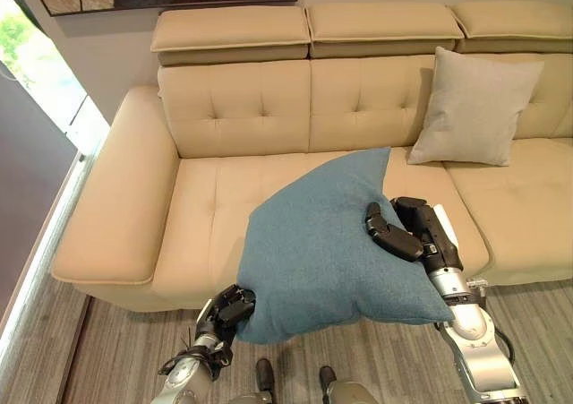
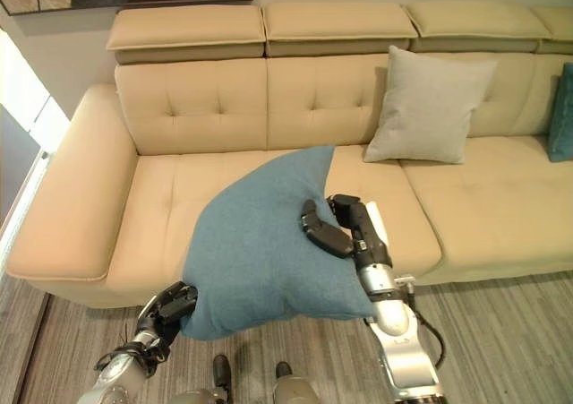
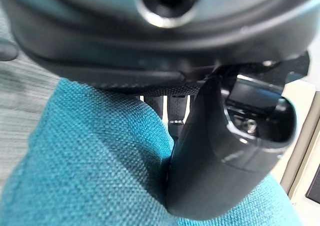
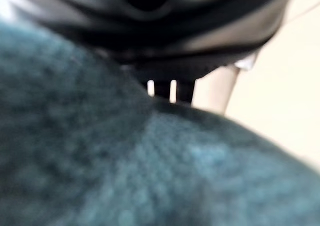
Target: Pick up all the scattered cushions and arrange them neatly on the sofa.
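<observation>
You are holding a large square teal woven-fabric cushion [image 1: 331, 252] in the air between both hands, in front of the front edge of the cream tufted leather sofa [image 1: 224, 189], over its left and middle seats. Your left hand [image 1: 235, 307] is pinching the cushion's lower left corner, thumb pressing into the cloth as the left wrist view shows. Your right hand [image 1: 403, 229] is curling over the cushion's right edge, thumb [image 1: 387, 234] lying across its face.

A pale grey square fabric cushion [image 1: 473, 107] is already leaning upright against the sofa's backrest toward the right end of the seat; another teal cushion [image 2: 562, 113] is showing at the far right of the backrest.

The held cushion is looking light, soft and plump, sagging slightly between its held points, so it will likely fold rather than slip. Keeping hold at opposite edges is the sensible way to steer it; a single corner grip would probably let it swing and land crooked.
</observation>
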